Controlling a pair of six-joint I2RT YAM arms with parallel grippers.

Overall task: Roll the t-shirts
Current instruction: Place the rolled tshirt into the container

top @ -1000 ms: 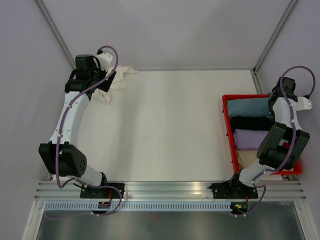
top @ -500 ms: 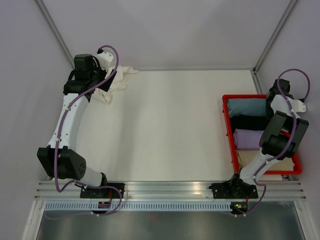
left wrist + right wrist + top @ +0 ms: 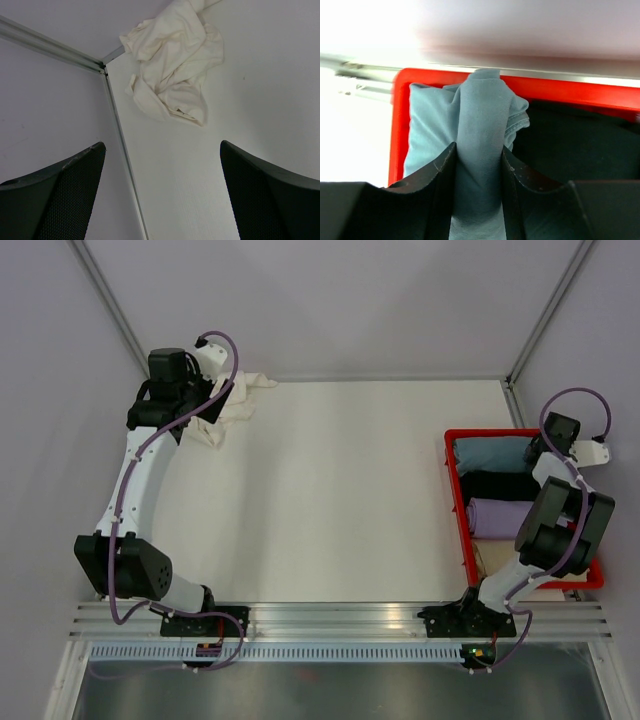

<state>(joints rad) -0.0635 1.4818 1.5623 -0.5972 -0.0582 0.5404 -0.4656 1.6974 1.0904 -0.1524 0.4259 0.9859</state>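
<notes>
The right end effector is clamped on a raised fold of the blue-grey t-shirt, which lies in the red crate below it, with black cloth just beside. The left end effector hangs with its fingers wide apart; the crumpled cream-white t-shirt lies on the surface just ahead of its fingertips

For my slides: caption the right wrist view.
Right gripper jaws pinch a blue-grey t-shirt fold in the red crate.
</notes>
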